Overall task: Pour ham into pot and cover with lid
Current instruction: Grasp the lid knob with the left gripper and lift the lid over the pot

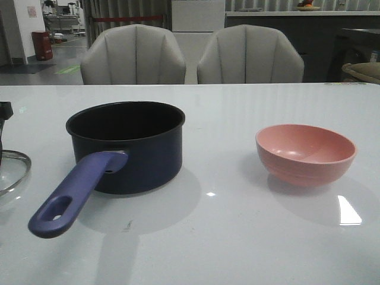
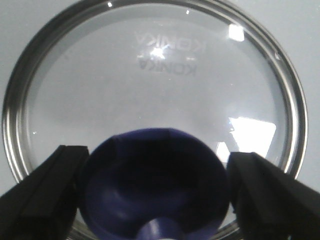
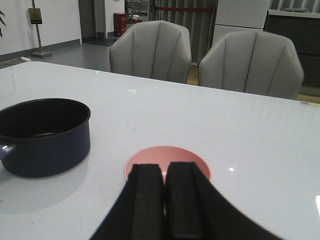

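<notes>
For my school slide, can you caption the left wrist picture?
Open left gripper straddling the blue knob of a clear glass lid lying on the white table.

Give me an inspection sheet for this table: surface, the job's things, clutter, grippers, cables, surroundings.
Surface: white glossy table, light glare, no spills seen.
Pot: upright on the left half, uncovered, handle toward the camera; its inside looks dark, contents cannot be told.
Pink bowl: upright on the right half; no ham visible in it.
Lid: lying flat at the table's left edge, clear of the pot.
Clutter: nothing seen.
Left gripper: open, its fingers on either side of the lid's blue knob, not clamped.
Right gripper: shut, empty, held back in front of the bowl.
Cables: nothing seen.
Surroundings: two grey chairs behind the table.
</notes>
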`<state>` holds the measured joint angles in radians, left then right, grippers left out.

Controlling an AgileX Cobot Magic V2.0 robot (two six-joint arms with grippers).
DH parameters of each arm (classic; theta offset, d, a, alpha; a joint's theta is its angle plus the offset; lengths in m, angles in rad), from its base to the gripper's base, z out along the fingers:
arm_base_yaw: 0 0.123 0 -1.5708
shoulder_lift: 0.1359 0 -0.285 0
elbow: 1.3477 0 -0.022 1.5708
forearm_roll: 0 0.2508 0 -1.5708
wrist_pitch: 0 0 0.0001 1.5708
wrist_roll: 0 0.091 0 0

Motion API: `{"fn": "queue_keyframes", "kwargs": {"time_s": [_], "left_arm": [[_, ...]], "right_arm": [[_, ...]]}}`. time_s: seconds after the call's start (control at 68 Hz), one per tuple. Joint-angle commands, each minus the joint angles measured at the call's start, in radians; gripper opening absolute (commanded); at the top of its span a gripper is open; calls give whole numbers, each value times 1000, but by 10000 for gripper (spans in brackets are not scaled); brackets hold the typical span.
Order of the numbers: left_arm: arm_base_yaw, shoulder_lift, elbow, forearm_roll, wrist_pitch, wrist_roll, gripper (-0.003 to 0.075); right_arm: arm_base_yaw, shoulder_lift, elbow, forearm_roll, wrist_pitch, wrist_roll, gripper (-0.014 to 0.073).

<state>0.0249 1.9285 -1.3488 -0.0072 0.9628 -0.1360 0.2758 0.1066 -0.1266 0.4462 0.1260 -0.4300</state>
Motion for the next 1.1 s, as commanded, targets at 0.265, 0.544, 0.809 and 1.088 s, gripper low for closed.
{"fn": "queue_keyframes", "kwargs": {"time_s": [0.265, 0.544, 0.809, 1.088], "left_arm": [[1, -51, -30, -8, -36, -1, 251], [1, -57, -30, -8, -40, -1, 246], [0, -107, -30, -8, -66, -1, 246], [0, -186, -34, -7, -63, 64, 246]], "right_arm": [[2, 10, -29, 8, -71, -5, 157], [2, 10, -29, 8, -71, -5, 157], [2, 10, -29, 8, -71, -5, 157], [2, 10, -29, 8, -71, -5, 157]]}}
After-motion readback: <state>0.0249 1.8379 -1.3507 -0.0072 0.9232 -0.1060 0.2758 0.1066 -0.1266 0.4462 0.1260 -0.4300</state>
